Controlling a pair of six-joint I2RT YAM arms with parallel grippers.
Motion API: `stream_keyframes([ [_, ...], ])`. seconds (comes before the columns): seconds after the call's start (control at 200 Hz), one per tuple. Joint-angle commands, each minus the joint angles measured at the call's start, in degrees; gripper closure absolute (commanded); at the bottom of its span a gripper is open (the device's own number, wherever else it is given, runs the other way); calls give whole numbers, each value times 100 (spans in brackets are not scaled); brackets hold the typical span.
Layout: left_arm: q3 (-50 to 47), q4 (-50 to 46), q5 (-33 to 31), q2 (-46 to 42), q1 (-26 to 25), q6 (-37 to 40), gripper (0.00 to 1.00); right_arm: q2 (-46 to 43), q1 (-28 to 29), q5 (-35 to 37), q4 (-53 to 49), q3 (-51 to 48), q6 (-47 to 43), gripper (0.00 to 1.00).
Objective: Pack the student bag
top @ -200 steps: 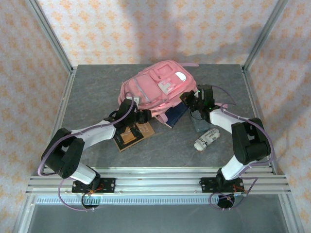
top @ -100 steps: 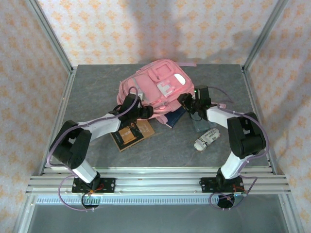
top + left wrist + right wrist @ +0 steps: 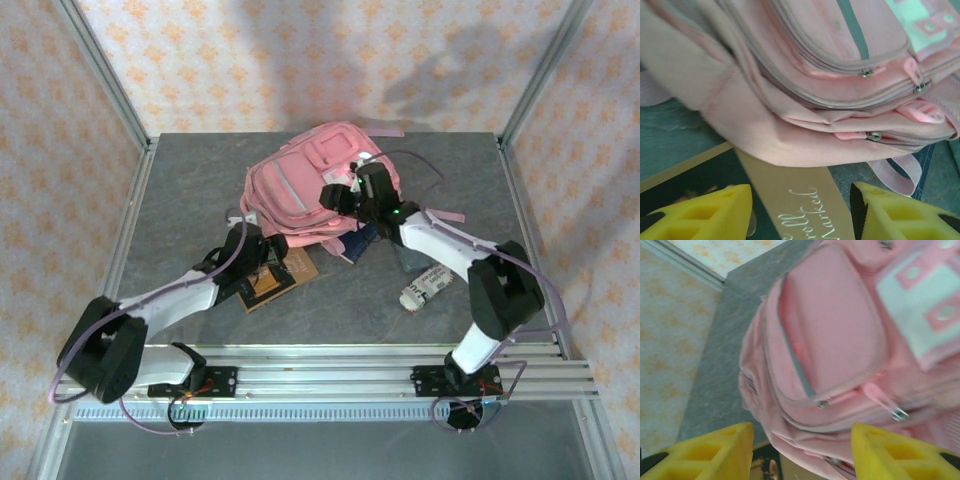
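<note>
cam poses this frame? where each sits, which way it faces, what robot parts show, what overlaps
Top external: above and behind the robot, facing down over the table; left gripper and right gripper show.
Left wrist: low over a book, facing the bottom edge of the backpack; its two yellow fingers show.
Right wrist: above the backpack, facing down on its front pocket; its two yellow fingers show.
Shared: all three see the backpack; top and left wrist both see the book.

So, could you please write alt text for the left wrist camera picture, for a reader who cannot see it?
A pink backpack lies on a grey table, its near edge resting over a dark book with a tan band. The left gripper is open above the book, holding nothing.
</note>
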Motion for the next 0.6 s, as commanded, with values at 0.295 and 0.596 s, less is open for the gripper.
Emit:
stream_keyframes([
  [0.295,-335,76,-279,-448,93,-420,43,2440,28,-207,-140,1402,2020,44],
  [0.596,-384,356,-105,-183,90,-508,44,3378,14,229,-1297,2313,3188,97],
])
